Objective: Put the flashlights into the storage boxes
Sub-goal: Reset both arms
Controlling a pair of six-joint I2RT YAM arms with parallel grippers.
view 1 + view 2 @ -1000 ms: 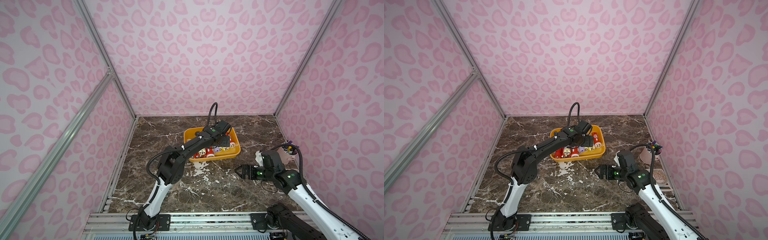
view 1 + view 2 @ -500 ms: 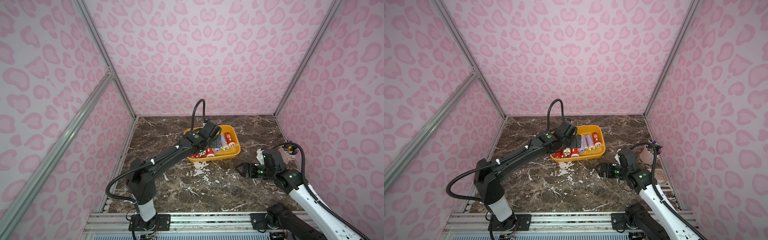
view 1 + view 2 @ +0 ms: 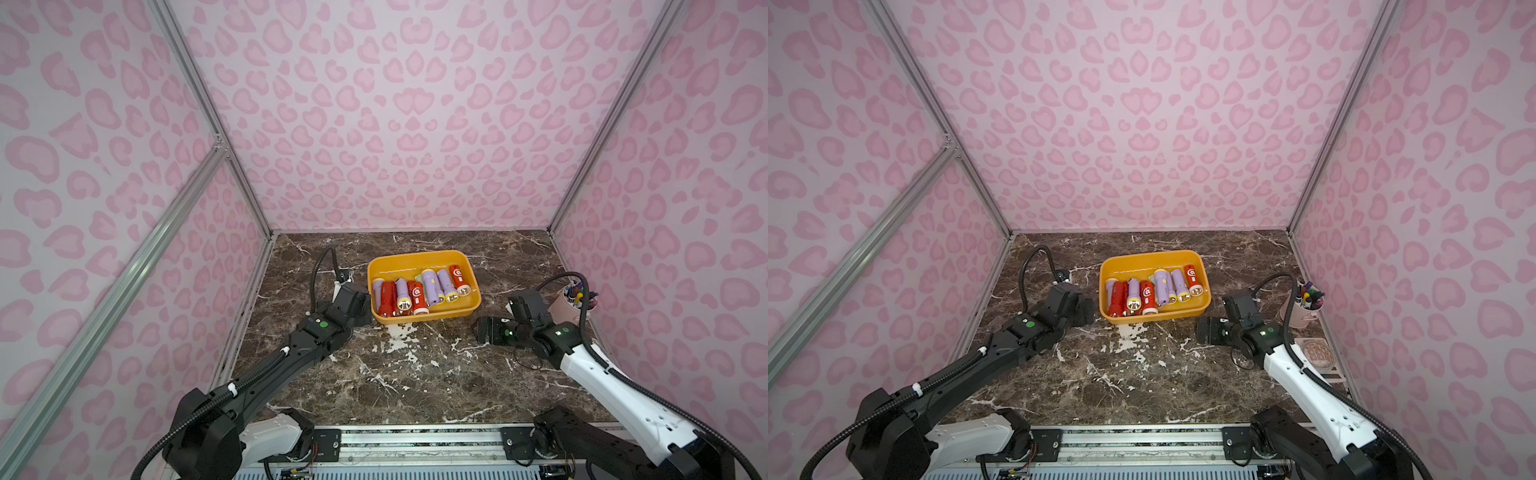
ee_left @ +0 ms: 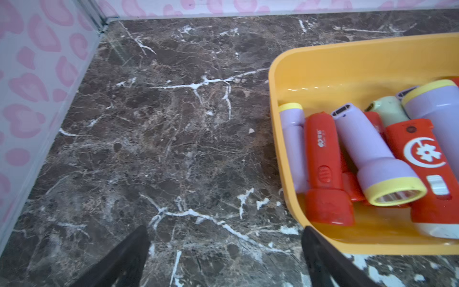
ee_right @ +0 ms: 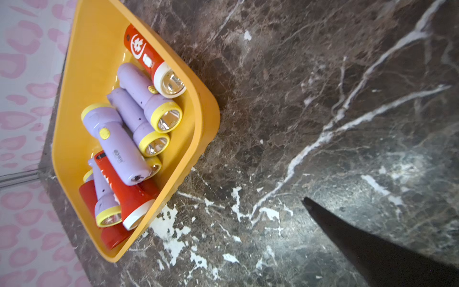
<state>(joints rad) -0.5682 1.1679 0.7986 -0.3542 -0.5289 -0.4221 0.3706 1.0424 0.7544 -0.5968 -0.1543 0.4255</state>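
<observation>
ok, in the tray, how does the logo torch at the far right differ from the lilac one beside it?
The logo torch is red-orange with a white head ring; the lilac torch has a yellow ring. The logo torch carries a white moon-and-flower mark and a white switch; the lilac torch shows only a small yellow button. Shared: both lie side by side in the tray, lenses toward its robot-side wall.
</observation>
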